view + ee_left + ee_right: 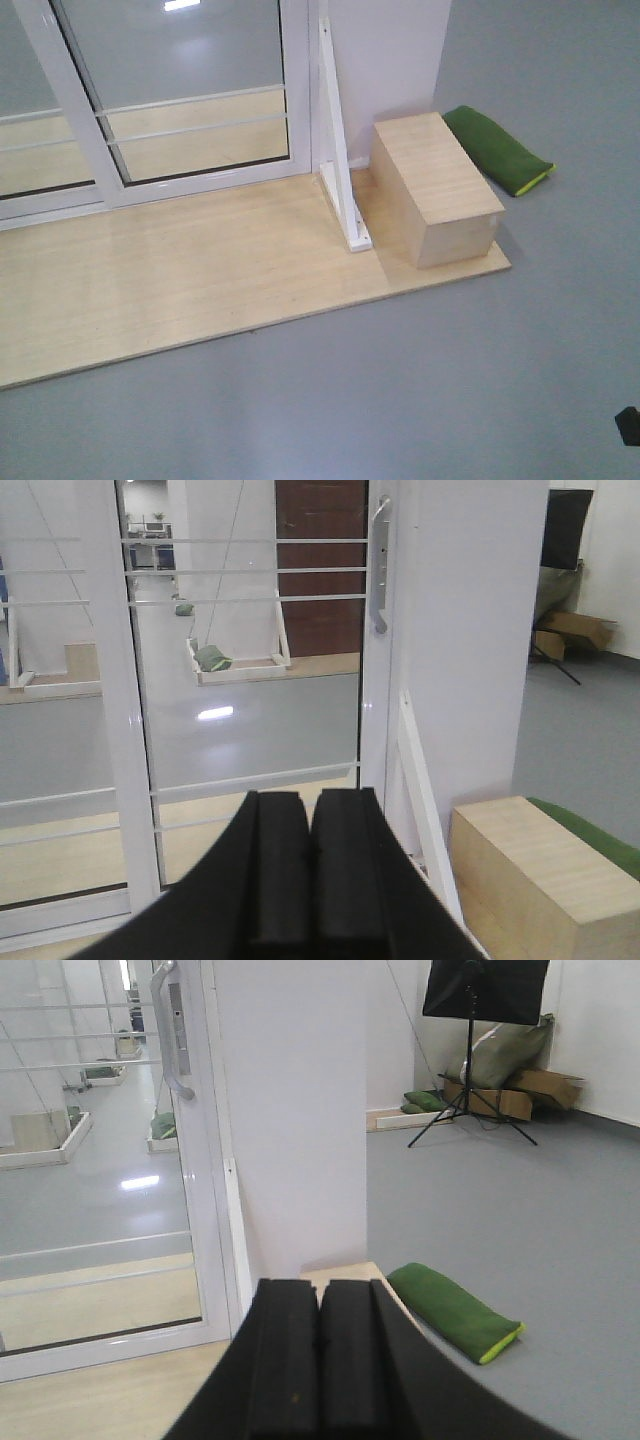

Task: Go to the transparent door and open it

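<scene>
Left wrist-mounted view gives us the transparent door [250, 710]: clear glass, slim white bars, white frame, curved silver handle [379, 570] on its right stile, standing along the far edge of the pale wood platform [200, 270]. Our left pincer [308, 860] and right pincer [320, 1350], matte black, are pressed together, holding nothing, clear of the door.

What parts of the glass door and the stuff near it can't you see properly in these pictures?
- Front view: the top edge cuts off the transparent door below its handle.
- Left wrist view: the left gripper covers part of the door's bottom rail.
- Right wrist view: the right gripper hides most of the wooden box.
- Front view: a dark thing is cut off by the right edge, so it is unidentifiable.
</scene>
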Robot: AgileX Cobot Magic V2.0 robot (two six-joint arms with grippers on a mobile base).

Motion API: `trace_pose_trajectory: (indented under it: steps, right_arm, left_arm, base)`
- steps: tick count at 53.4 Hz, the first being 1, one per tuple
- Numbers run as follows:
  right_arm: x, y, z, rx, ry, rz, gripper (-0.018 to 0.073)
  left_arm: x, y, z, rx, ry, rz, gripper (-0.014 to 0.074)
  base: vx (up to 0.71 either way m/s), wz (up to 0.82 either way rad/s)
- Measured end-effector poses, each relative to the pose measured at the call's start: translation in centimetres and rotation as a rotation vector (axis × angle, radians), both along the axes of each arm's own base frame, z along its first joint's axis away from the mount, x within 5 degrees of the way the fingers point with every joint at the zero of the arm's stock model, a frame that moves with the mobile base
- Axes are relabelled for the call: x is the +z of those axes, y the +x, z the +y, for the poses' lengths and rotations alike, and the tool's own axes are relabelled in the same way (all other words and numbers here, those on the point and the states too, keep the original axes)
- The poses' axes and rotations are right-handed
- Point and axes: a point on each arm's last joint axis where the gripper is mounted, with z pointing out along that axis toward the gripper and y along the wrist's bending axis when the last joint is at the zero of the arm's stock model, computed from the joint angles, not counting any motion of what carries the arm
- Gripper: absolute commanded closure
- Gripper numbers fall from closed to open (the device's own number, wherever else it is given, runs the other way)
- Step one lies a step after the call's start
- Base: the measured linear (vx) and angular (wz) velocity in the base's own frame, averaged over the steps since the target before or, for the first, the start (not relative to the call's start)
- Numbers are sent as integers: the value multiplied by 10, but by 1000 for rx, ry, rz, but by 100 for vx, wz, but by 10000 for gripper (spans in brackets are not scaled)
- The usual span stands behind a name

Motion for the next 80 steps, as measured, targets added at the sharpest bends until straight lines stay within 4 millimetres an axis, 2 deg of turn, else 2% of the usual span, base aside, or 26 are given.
trace_pose_trajectory:
  steps: [38,80]
  right_arm:
    - [0,0,0,0,0,0,568]
    - [0,0,0,0,0,0,568]
  left_arm:
    - [0,0,0,0,0,0,602]
    - [0,0,0,0,0,0,602]
  base:
    - [57,29]
    - [34,6]
